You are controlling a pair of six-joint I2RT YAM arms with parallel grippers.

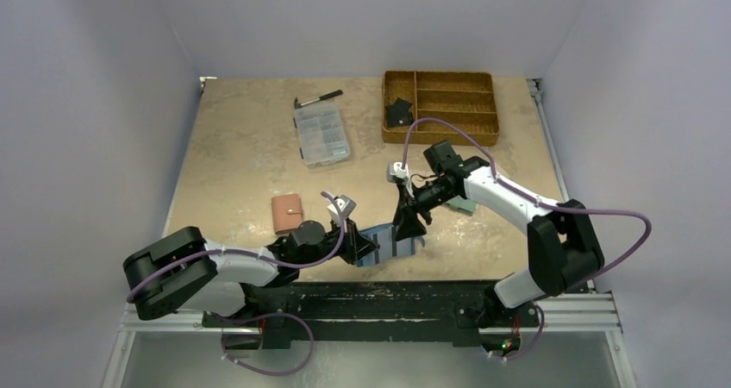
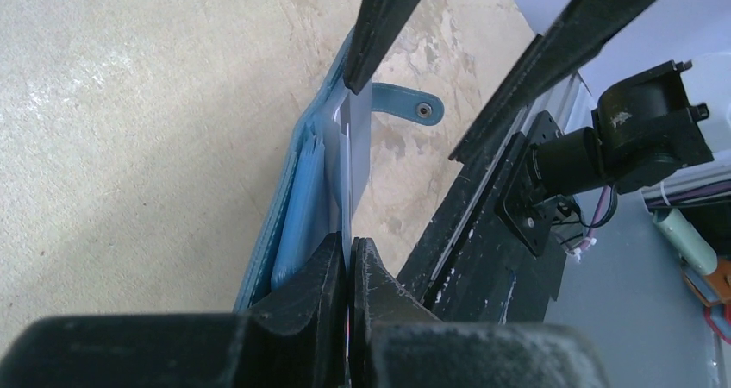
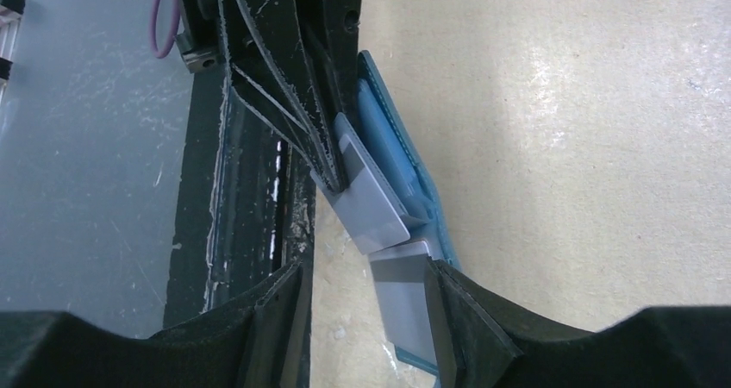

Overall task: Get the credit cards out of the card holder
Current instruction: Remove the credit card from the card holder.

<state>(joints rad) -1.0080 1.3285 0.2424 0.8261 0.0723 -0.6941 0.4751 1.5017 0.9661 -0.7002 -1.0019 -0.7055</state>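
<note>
Open card holder [image 3: 390, 125] at the near edge of the table [image 1: 241, 147]: left gripper [image 3: 334, 177] clamped on a greyish card [image 3: 375, 203] at its rim, while a second greyish card [image 3: 405, 302] projects between the parted fingers of the nearer right gripper [image 3: 366, 272], long axis along them.

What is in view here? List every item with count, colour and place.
table: one, tan, under everything
card holder: one, blue, open, near edge
credit cards: two visible, greyish, at the holder
wallet: one, pinkish brown, left of centre
organiser box: one, clear, far centre
hammer: one, black-handled, beside the box
tray: one, wicker, far right
black item: one, tray's left compartment
teal object: one, pale, under right arm
left claw: one, black, shut on a card
right claw: one, black, open around the other card
</note>
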